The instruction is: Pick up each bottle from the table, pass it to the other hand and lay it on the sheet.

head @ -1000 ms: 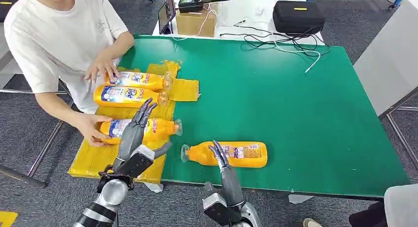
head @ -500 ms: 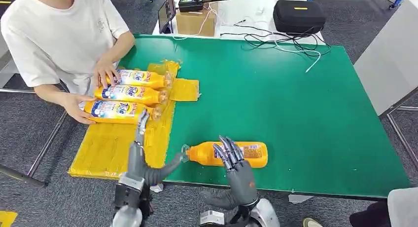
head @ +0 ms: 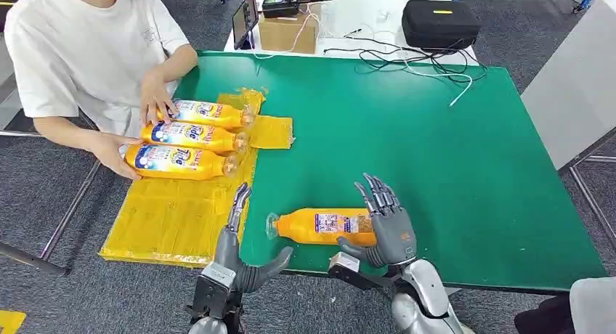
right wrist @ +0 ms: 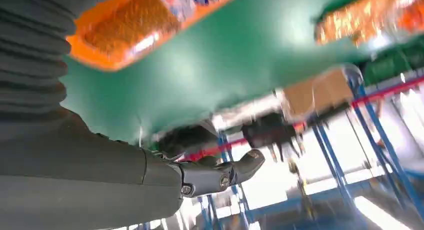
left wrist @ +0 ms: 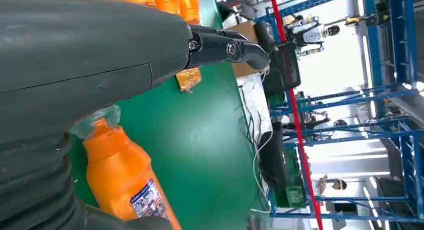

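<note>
Lone orange bottle lying on the green counter just right of the yellow sheet, right hand spread empty at its base end, left hand likewise empty, fingers apart, near the cap.

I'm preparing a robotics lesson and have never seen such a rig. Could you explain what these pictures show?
This is a humanoid robot with two arms. One picture looks down from its head; the other two come from cameras at its wrists. Its left hand and right hand are open and hold nothing. One orange bottle lies on the green table by the right hand. Three bottles already lie on the yellow sheet, where a person steadies them.
</note>
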Controlling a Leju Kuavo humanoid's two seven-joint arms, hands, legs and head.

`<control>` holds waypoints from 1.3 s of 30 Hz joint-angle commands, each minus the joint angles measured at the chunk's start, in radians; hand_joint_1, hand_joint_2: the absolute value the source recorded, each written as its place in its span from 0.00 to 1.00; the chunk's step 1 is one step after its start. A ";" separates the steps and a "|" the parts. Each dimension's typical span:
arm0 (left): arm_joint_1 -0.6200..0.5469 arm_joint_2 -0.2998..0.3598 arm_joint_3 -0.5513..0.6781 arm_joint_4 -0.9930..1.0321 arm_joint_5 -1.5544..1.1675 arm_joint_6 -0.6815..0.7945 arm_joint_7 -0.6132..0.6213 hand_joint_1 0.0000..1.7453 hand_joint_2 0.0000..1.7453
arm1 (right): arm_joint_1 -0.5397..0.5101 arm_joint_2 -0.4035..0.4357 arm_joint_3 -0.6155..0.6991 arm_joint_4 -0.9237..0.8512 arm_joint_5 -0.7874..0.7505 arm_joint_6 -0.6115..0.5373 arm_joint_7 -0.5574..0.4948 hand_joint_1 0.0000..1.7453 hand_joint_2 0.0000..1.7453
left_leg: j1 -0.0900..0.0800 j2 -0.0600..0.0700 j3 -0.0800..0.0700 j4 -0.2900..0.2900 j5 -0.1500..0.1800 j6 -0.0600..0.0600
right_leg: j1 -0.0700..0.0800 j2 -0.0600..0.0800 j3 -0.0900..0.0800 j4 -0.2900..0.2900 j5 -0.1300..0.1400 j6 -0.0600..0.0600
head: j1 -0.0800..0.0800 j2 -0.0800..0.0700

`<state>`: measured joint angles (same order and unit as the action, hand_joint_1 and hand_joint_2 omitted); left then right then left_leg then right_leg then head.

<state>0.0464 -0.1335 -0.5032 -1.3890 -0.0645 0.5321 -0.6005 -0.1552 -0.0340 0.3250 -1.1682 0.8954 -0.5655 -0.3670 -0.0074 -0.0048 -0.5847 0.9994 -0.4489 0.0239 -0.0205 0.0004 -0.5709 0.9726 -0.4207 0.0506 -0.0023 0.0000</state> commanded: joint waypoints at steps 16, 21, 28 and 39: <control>0.014 -0.018 0.051 -0.011 -0.054 0.010 0.066 0.00 1.00 | -0.144 0.006 0.177 0.343 0.080 0.086 0.202 0.00 1.00 | 0.001 0.001 0.002 0.000 -0.001 -0.001 | 0.001 0.001 0.002 -0.001 0.000 -0.001 | 0.000 0.000; 0.056 -0.026 0.073 -0.065 -0.029 -0.042 0.147 0.00 1.00 | -0.135 0.022 0.148 0.294 0.180 0.107 0.399 0.00 0.00 | 0.001 0.001 0.002 0.000 -0.001 -0.002 | 0.001 0.001 0.002 -0.001 0.000 -0.002 | 0.000 0.000; 0.094 0.000 0.085 -0.130 0.074 -0.142 0.233 0.00 1.00 | -0.097 0.011 0.111 0.188 0.246 0.201 0.497 0.00 1.00 | 0.001 0.000 0.003 0.000 -0.001 -0.001 | 0.001 0.000 0.003 -0.001 -0.001 -0.002 | 0.001 0.000; 0.087 -0.035 0.096 -0.093 0.046 -0.134 0.279 0.00 1.00 | -0.124 0.015 0.081 0.307 0.184 0.328 0.507 0.00 1.00 | 0.000 -0.002 0.004 -0.001 0.000 -0.001 | 0.001 -0.002 0.005 -0.002 0.000 -0.002 | 0.000 0.000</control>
<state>0.1506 -0.1614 -0.4364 -1.5228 -0.0107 0.3952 -0.3327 -0.2616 -0.0122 0.4406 -0.9915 1.1196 -0.3121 0.1259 -0.0078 -0.0053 -0.5822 0.9995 -0.4489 0.0241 -0.0209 0.0002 -0.5685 0.9720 -0.4208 0.0506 -0.0019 0.0000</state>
